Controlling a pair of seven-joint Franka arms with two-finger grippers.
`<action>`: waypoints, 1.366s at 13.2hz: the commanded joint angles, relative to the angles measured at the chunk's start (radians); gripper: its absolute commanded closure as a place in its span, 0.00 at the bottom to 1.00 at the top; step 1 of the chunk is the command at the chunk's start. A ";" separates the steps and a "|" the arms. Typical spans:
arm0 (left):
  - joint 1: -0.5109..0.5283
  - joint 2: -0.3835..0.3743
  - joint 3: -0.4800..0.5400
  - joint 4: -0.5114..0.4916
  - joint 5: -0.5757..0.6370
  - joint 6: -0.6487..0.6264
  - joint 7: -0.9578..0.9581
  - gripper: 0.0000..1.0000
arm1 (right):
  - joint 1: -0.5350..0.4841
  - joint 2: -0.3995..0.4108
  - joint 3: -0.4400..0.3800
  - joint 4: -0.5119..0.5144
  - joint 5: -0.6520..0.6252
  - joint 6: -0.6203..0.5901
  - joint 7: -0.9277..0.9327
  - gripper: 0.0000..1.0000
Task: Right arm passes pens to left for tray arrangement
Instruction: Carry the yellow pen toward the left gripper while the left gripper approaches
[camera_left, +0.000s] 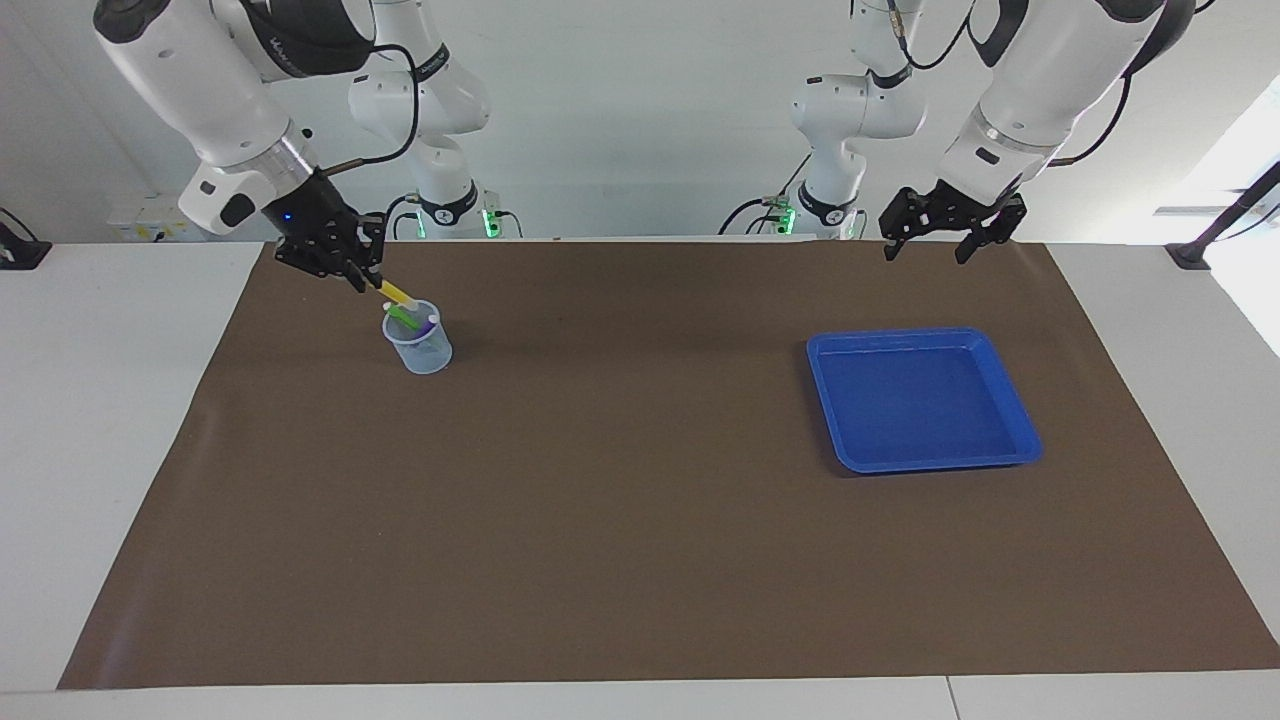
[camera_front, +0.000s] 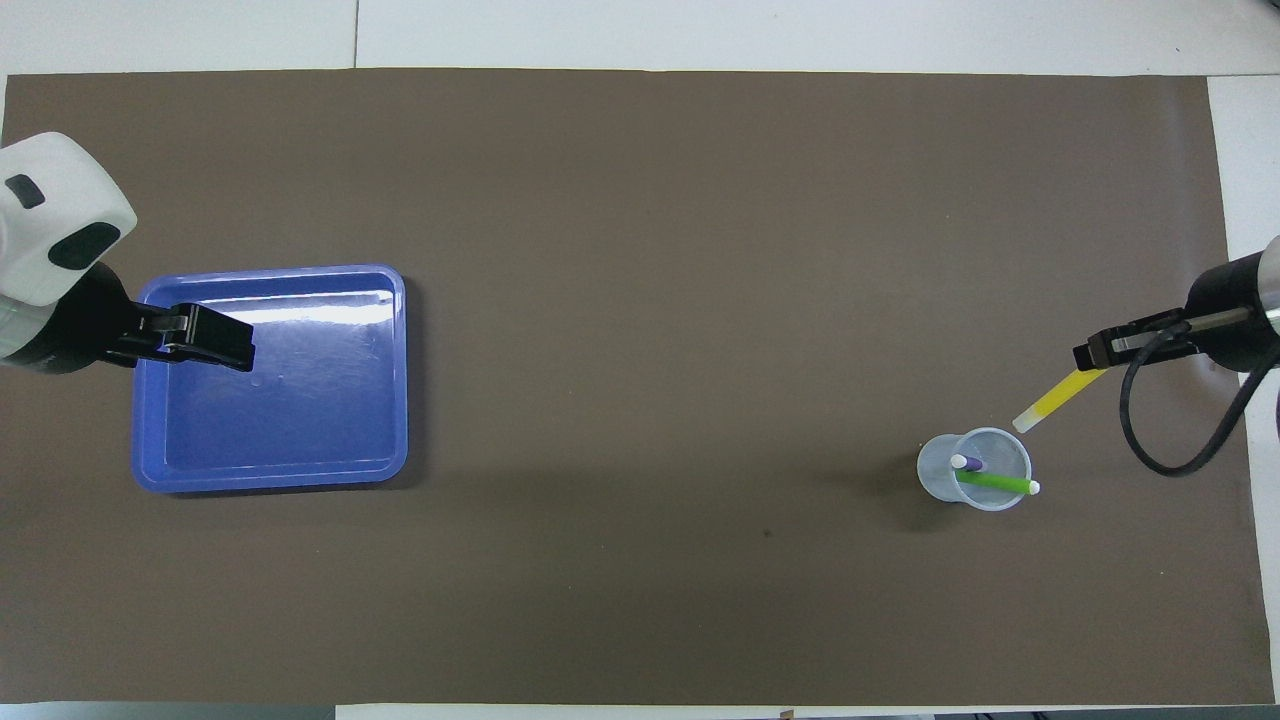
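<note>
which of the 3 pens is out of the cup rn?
The yellow pen: the right claw is shut on it, up in the air. The purple pen and green pen stand in the cup.
</note>
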 joint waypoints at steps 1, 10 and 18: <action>0.000 -0.014 0.005 -0.022 -0.109 0.030 -0.158 0.00 | -0.004 0.022 0.048 0.020 0.104 0.045 0.195 1.00; -0.040 0.000 -0.021 -0.109 -0.504 0.280 -1.055 0.00 | 0.020 -0.038 0.232 -0.146 0.403 0.415 0.730 1.00; -0.164 0.001 -0.027 -0.146 -0.519 0.484 -1.743 0.00 | 0.249 -0.067 0.232 -0.287 0.408 0.839 1.142 1.00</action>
